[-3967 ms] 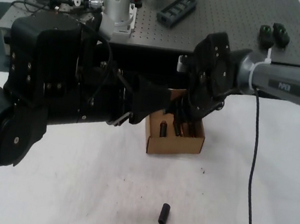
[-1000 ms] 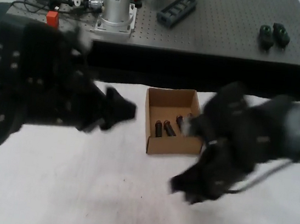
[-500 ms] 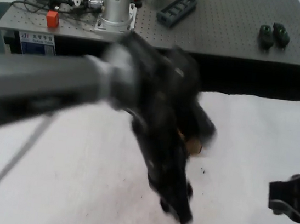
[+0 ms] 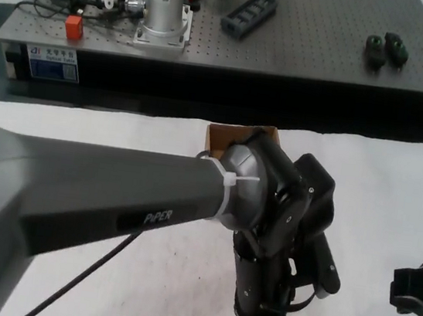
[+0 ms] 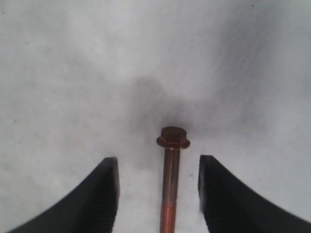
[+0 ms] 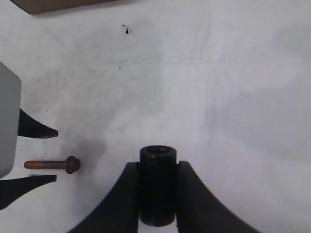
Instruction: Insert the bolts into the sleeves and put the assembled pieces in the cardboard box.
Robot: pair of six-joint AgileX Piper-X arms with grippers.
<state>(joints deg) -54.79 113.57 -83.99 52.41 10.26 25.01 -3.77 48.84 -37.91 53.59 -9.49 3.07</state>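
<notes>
Left wrist view: my left claw (image 5: 158, 162) spread, bolt (image 5: 171, 179) lying loose between its fingers on white cloth (image 5: 73, 73). My right claw (image 6: 157, 166) clenched on sleeve (image 6: 158, 189). Beyond cardboard box (image 4: 221, 134), perforated bench (image 4: 328, 41).

Bare cloth (image 5: 136, 194) separates the bolt (image 5: 171, 184) from both left claw (image 5: 158, 162) fingers.

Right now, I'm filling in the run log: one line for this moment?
left gripper: open, astride bolt on cloth | right gripper: shut on sleeve | box: partly behind arm
</notes>
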